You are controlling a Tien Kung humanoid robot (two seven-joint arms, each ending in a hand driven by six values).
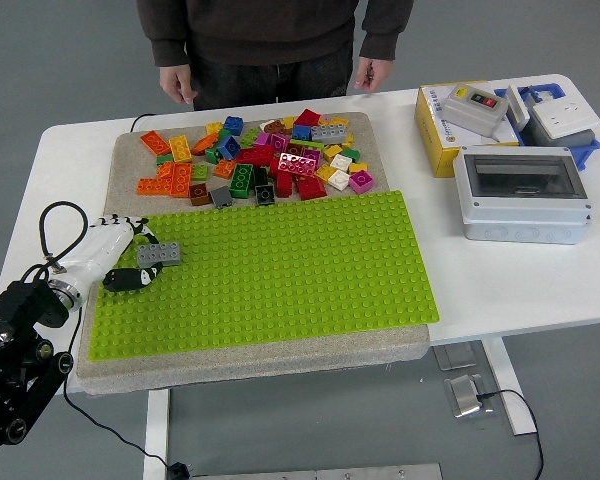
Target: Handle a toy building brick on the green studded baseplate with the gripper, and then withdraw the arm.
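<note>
Head view. Left hand (120,258): reaching in from the left edge over the worktop (60,170), its fingers (130,280) closing around a grey brick (159,255), thumb side below, other fingers visible above it. The brick is sitting at the left end of the green baseplate (280,265), low against the studs; whether it is pressed home cannot be told. Right hand: not showing.

Progress, as a judgement: the handling step is under way, with the brick at the plate and the hand gripping it. Letting go and drawing the arm back to the left are not yet done.

Surroundings: a heap of loose bricks (255,160) is lying on the beige mat (130,160) beyond the baseplate's far edge, well apart from the hand. A yellow box (435,140), a grey enclosure with a clear lid (520,195) and a blue tray (570,125) are standing at the right end, far from the work. A person (270,45) is standing at the far side, hands hanging clear of the worktop. A black cable (55,225) is looping just beside the wrist; nothing else is lying in the arm's way out.
</note>
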